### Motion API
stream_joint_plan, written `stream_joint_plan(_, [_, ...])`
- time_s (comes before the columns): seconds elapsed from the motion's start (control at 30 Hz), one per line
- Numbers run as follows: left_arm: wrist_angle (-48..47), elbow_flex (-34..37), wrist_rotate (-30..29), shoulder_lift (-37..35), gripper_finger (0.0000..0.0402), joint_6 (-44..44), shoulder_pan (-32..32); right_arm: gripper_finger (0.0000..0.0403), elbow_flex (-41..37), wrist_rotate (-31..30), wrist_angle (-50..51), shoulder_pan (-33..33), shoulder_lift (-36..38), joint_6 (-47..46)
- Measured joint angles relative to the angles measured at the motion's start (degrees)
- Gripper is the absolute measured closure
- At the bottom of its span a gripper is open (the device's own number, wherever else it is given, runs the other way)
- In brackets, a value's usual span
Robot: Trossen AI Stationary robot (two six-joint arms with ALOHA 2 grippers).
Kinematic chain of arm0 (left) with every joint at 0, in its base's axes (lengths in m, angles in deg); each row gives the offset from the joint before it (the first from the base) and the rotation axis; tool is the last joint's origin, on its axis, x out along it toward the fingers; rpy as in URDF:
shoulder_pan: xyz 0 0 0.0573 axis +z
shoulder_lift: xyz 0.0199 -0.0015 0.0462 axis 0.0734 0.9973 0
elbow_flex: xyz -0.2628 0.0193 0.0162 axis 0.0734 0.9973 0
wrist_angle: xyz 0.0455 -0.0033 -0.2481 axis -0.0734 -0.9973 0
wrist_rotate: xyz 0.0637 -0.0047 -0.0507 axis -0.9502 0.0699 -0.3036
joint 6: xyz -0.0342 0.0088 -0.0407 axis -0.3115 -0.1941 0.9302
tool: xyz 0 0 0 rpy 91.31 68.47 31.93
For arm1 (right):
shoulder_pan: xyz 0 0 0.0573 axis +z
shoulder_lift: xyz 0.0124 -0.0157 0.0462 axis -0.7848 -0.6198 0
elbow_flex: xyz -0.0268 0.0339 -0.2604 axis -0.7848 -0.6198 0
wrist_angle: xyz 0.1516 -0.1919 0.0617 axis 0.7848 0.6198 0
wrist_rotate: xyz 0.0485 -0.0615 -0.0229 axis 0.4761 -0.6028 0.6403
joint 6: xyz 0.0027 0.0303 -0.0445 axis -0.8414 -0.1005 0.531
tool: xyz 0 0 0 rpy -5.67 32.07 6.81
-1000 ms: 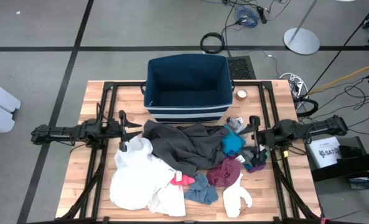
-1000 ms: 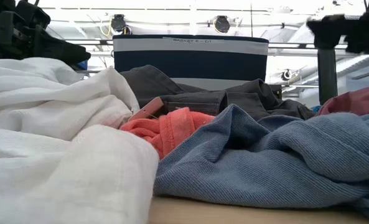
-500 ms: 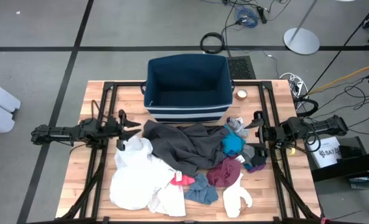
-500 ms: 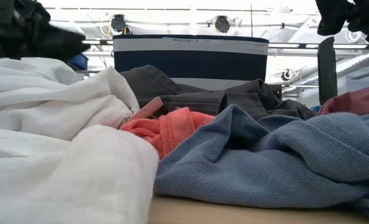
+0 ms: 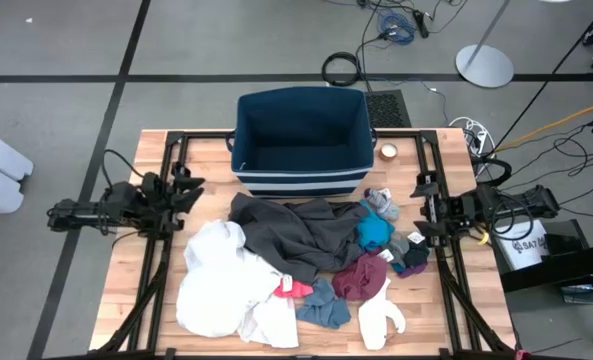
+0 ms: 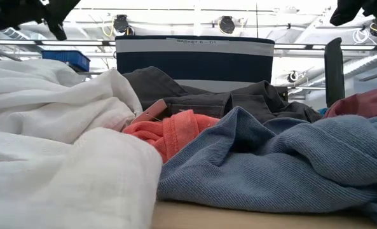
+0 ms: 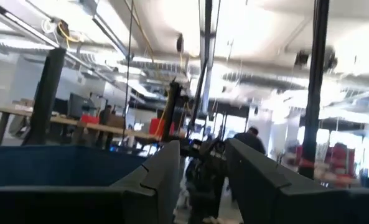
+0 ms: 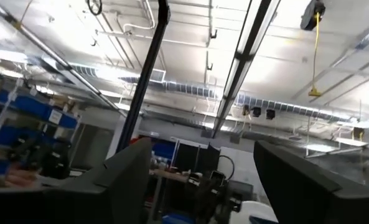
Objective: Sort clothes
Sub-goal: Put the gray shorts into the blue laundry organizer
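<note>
The clothes lie in a heap on the wooden table [image 5: 146, 300]. They include a large white garment [image 5: 221, 280], a dark grey one [image 5: 296, 235], a teal piece [image 5: 374, 232], a maroon one [image 5: 361, 277], a red one [image 5: 294, 289], a blue-grey one [image 5: 324, 305] and white socks [image 5: 381, 315]. The dark grey garment's far edge lies against the navy striped bin [image 5: 298, 140]. My left gripper [image 5: 190, 187] is open and empty, left of the heap. My right gripper [image 5: 420, 206] is open and empty, right of the teal piece. Both wrist views look up into the room [image 7: 203, 149] [image 8: 203, 149].
The bin stands at the table's far middle, its inside dark. A small round thing [image 5: 388, 151] lies to its right. Small grey and dark pieces [image 5: 412, 255] lie by the right gripper. Black frame rails [image 5: 166, 250] run along both sides. The low view shows the white [image 6: 54, 140], red [image 6: 169, 130] and blue-grey [image 6: 271, 159] pieces close up.
My left gripper has drawn back toward the table's left edge, off the white garment, and has risen and tipped upward. My right gripper has drawn back toward the right edge and has risen. The clothes have not moved.
</note>
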Motion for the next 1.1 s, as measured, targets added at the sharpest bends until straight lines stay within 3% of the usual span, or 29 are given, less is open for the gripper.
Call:
stream_joint_plan(0.17, [-3.21, -6.21, 0.0, 8.47, 0.0261, -3.3, 0.0, 0.0131, 0.01, -1.21, -0.19, 0.0, -0.1, -2.34])
stream_joint_plan(0.37, [-11.25, -16.13, 0.01, 23.95, 0.0261, -10.89, 0.0, 0.0131, 0.1, -10.41, 0.78, -0.02, -3.94, -14.97])
stream_joint_plan(0.57, [-17.81, -26.8, 4.69, 38.2, 0.0261, -15.83, -1.33, 0.0131, 3.14, -10.59, 4.66, -0.01, -10.84, -24.43])
stream_joint_plan(0.87, [-27.67, -37.88, 4.39, 50.25, 0.0261, -18.06, -8.03, 0.0131, 15.56, -7.27, 10.45, 0.12, -29.05, -25.01])
stream_joint_plan(1.1, [-31.29, -39.76, -5.62, 52.55, 0.0261, -17.82, -13.97, 0.0131, 27.99, -2.65, 18.67, 3.96, -44.6, -23.71])
